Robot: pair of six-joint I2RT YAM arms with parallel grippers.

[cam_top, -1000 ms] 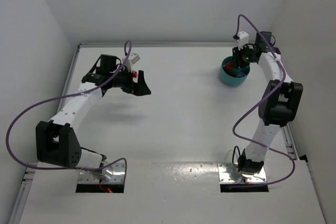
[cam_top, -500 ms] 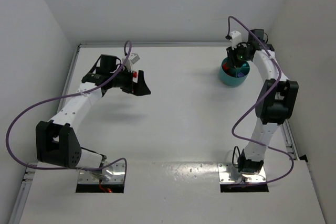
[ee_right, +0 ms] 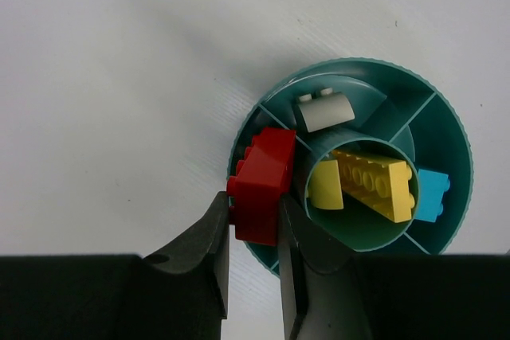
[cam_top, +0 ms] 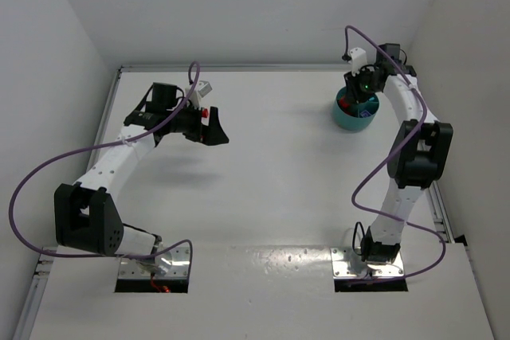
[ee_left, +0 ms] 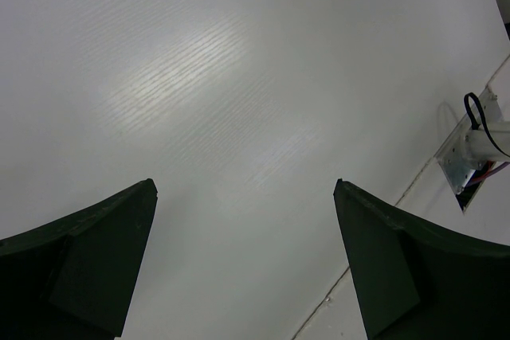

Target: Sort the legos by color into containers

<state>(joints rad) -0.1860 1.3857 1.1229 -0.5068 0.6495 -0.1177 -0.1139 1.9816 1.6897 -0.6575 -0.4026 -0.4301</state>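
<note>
Left of the overhead frame: the left gripper hung above the table, jaws wide, holding nothing.

Upper right: the right gripper had its jaws narrowed on a red lego, over the left rim of the teal tub. A white lego lay in the upper compartment, yellow legos in the centre cup and a light blue lego at right.

The compartment under the red lego was hidden. In my judgement, I should shift inward off the rim, lower, then release.

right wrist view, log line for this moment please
right tool shut on red lego | at teal tub rim | left tool open, empty
</note>
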